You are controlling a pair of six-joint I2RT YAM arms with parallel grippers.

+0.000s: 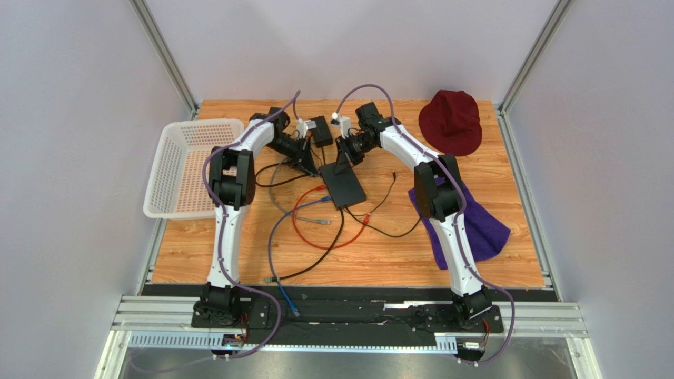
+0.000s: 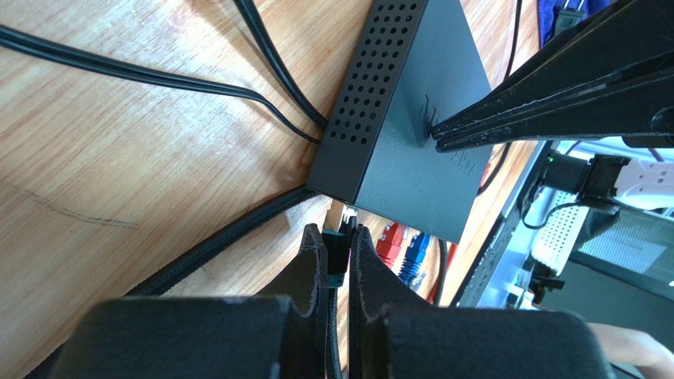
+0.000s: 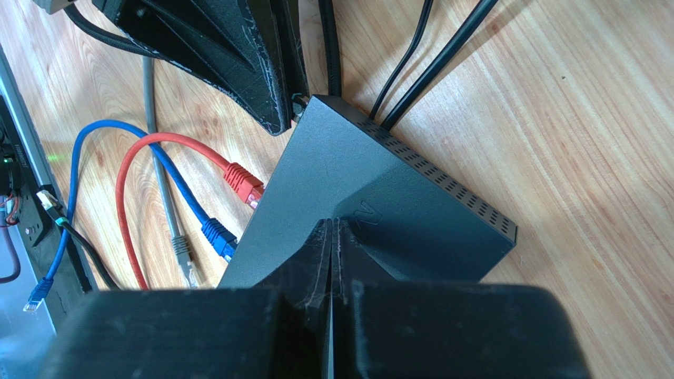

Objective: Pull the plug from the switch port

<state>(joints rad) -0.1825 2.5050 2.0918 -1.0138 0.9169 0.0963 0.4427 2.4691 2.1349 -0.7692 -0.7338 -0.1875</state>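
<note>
Left tool (image 2: 338,237) clamped on plug (image 2: 336,219) at switch port (image 2: 357,203) edge, right tool (image 3: 332,229) closed together atop box (image 3: 380,178)

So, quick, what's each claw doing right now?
Left gripper: closed on the black cable plug at the flat matte-black box.
Right gripper: closed, holding nothing, tips resting on that box.

"What lies on the wooden table (image 1: 380,260)?"
"A white basket (image 1: 190,166) at its left edge, a dark red hat (image 1: 451,121) far right, a purple cloth (image 1: 486,225) nearer."
"Cables?"
"A red cable (image 3: 241,181) and a blue cable (image 3: 215,234), ends side by side."
</note>
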